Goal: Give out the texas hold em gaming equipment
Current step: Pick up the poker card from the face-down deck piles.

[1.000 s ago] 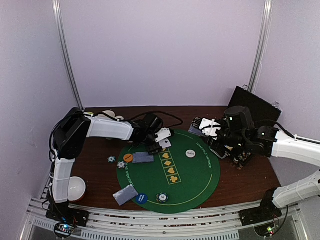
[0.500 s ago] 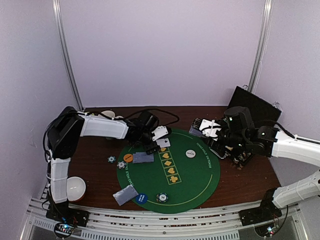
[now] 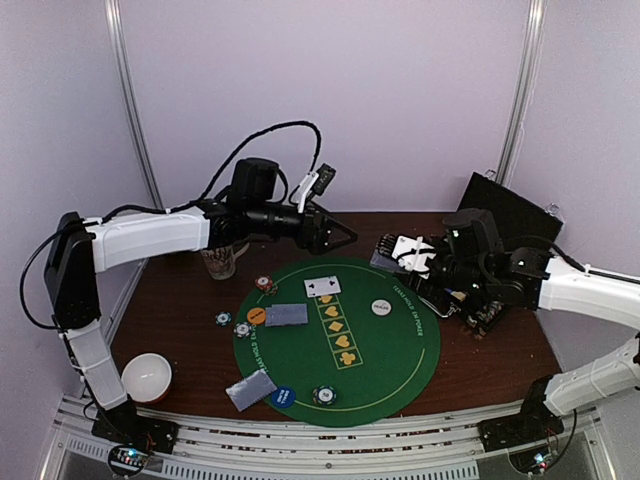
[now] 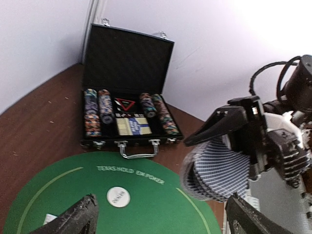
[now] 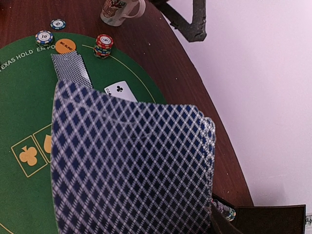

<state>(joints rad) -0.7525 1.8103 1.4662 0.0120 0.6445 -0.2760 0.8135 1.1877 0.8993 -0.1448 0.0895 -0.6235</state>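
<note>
Right fingers (image 4: 222, 124) clamp card fan (image 5: 131, 170); left fingers (image 4: 73, 220) spread wide.

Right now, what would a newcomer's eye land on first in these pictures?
The round green poker mat fills the middle of the table, cards, chips and button discs scattered on it. At its far right edge the right gripper is shut on a fan of blue-backed cards, while the left gripper hangs open in the air opposite. An open black chip case sits at the table's far right.

Blue-checked deck (image 5: 131, 170) held fanned; 1 face-up card (image 3: 322, 287) lies on green mat (image 3: 400, 345).
</note>
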